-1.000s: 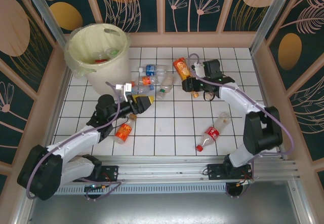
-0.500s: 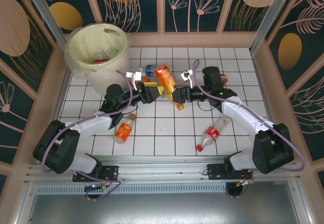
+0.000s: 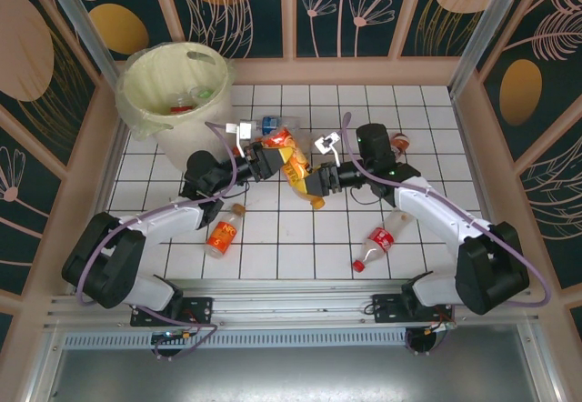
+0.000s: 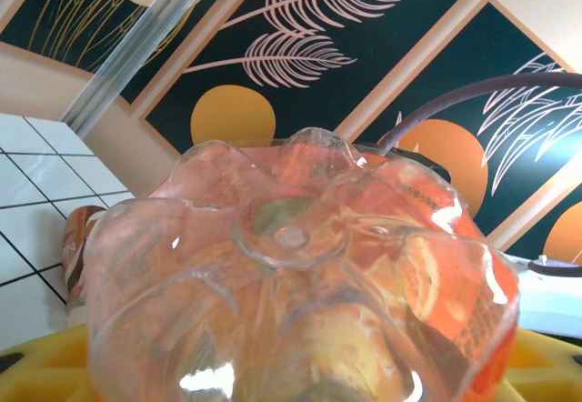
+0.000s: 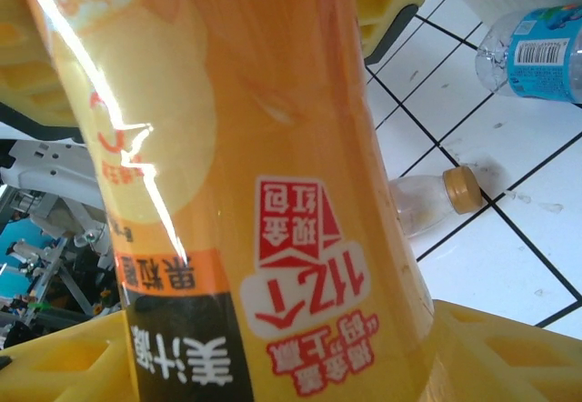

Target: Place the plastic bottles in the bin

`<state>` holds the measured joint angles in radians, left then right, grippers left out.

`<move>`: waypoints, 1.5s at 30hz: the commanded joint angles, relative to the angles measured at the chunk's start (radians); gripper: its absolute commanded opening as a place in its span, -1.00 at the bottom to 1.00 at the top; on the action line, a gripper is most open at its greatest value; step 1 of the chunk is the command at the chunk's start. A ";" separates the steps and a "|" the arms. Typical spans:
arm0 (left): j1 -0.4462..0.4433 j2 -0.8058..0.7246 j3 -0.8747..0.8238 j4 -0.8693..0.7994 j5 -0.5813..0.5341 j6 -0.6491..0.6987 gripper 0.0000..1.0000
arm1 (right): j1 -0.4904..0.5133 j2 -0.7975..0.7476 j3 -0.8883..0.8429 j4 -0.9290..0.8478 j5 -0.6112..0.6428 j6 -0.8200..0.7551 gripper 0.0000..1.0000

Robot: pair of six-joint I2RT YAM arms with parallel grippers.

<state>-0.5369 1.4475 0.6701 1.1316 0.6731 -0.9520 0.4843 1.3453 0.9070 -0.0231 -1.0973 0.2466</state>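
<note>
Lobed base of orange bottle (image 4: 300, 256) before leaf-patterned wall (image 4: 309, 47)

This is looking like a robotics lab cell: a white tiled tabletop (image 3: 300, 238) is sitting inside dark wall panels (image 3: 364, 11) printed with pale leaves and orange discs, silver aluminium posts (image 3: 496, 25) are framing it, and two black-and-white robot arms (image 3: 155, 229) are standing on a silver rail (image 3: 300, 295).

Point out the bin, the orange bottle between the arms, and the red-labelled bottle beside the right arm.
bin (image 3: 185, 138), top view, its outer wall.
orange bottle (image 3: 295, 156), top view, its label.
red-labelled bottle (image 3: 379, 239), top view, its red label.
</note>
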 commanded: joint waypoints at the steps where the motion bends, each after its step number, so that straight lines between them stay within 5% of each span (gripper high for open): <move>1: -0.005 -0.026 0.011 0.039 0.005 -0.006 0.13 | 0.005 0.012 -0.014 0.040 -0.032 -0.001 0.35; 6: -0.006 -0.045 0.014 -0.001 -0.003 0.020 -0.03 | 0.006 0.008 -0.013 0.039 -0.030 0.000 0.38; 10: -0.006 -0.078 0.016 -0.053 -0.022 0.058 -0.04 | 0.007 -0.004 -0.016 0.046 -0.023 0.009 0.68; 15: -0.006 -0.158 0.071 -0.323 -0.099 0.211 -0.03 | 0.007 -0.089 -0.049 0.063 0.039 0.036 0.98; 25: -0.006 -0.228 0.364 -0.873 -0.284 0.494 -0.03 | -0.021 -0.380 -0.113 -0.095 0.395 0.038 0.98; 35: -0.005 -0.142 0.808 -1.295 -0.662 0.793 0.00 | -0.022 -0.571 -0.097 -0.176 0.739 0.012 0.98; 40: 0.028 -0.050 1.021 -1.411 -0.865 0.918 0.00 | -0.021 -0.586 -0.095 -0.195 0.766 -0.003 0.98; 45: 0.161 0.026 1.149 -1.414 -0.916 0.945 -0.01 | -0.017 -0.589 -0.100 -0.193 0.752 0.008 0.98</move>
<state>-0.4374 1.4368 1.7672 -0.2359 -0.1417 -0.0689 0.4664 0.7673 0.8051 -0.2077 -0.3626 0.2642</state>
